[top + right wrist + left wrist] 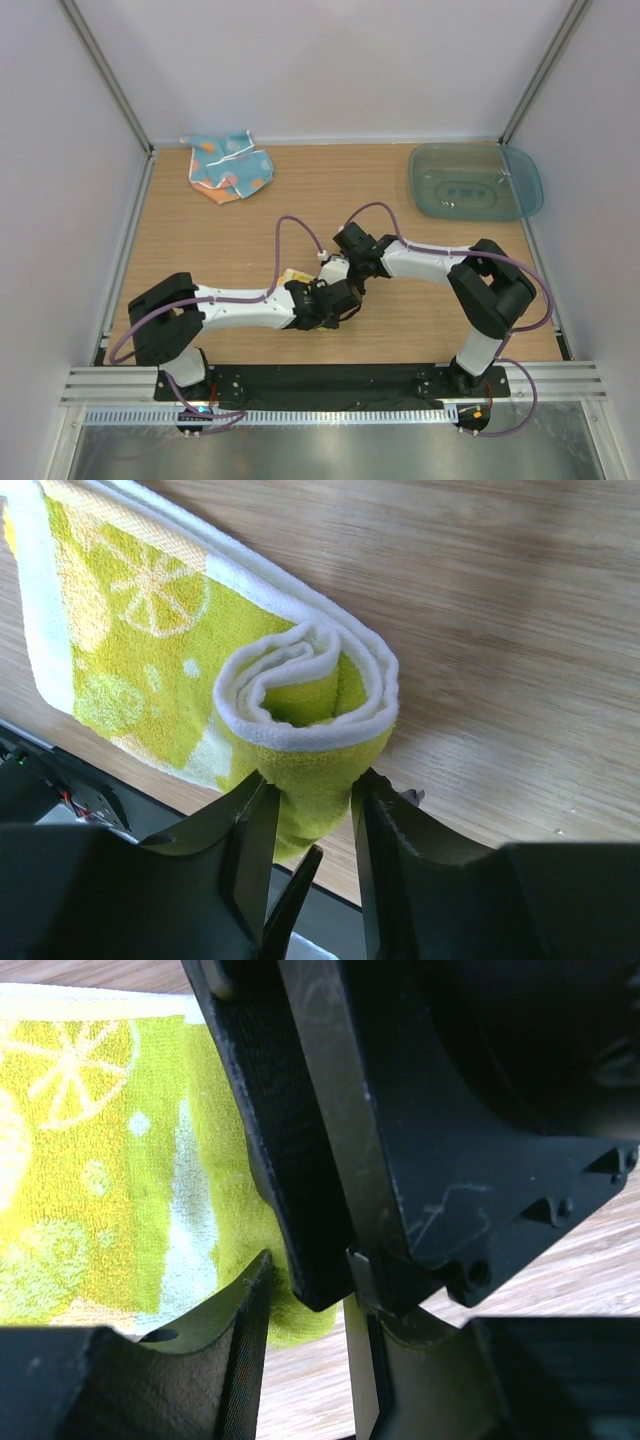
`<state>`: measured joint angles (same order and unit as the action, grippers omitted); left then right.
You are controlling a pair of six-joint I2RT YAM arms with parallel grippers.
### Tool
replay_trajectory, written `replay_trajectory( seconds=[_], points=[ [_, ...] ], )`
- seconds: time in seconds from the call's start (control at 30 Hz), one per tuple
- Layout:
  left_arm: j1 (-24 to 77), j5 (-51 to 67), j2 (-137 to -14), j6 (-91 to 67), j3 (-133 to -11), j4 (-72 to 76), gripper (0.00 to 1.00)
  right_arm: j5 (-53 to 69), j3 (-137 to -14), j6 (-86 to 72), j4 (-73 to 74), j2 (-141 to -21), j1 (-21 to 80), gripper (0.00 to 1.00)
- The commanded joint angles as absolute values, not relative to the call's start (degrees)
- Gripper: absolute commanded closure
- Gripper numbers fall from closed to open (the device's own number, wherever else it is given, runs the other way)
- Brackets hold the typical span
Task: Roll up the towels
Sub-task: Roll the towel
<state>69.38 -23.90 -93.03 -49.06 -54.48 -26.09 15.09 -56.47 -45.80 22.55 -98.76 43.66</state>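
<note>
Yellow towel (150,640), apparently pinched in right end effector (308,815)

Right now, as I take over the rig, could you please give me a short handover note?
Left gripper: at the yellow towel's edge, crowded by the right gripper; cannot tell whether it grips.
Right gripper: fingers on either side of the roll's end, touching it.
Yellow towel: mid-table, partly rolled, with a flat stretch still showing.
Blue towel: crumpled at back left, untouched.
Tray: back right.
Left to do: finish the yellow roll, then roll the blue towel.
</note>
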Motion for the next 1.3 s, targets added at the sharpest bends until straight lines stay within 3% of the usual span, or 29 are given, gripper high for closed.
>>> replay_trajectory(
  seconds=[0.0,0.43,0.8,1.27],
  points=[
    [70.5,-20.3,-96.1,-49.9,-52.5,-32.3,0.64,15.8,-58.3,-47.8,19.7,-96.4,42.3,0.57],
    [70.6,-21.9,-96.1,-51.2,-52.3,-33.6,0.64,15.5,-57.5,-45.3,19.6,-99.4,37.4,0.59],
    [70.6,-22.0,-96.2,-51.2,-52.8,-34.0,0.64,14.3,-54.8,-44.3,17.8,-102.0,36.7,0.82],
    [72.2,-22.1,-98.8,-50.5,-56.1,-38.4,0.63,14.2,-54.8,-42.7,18.5,-103.1,34.7,0.85]
  ],
)
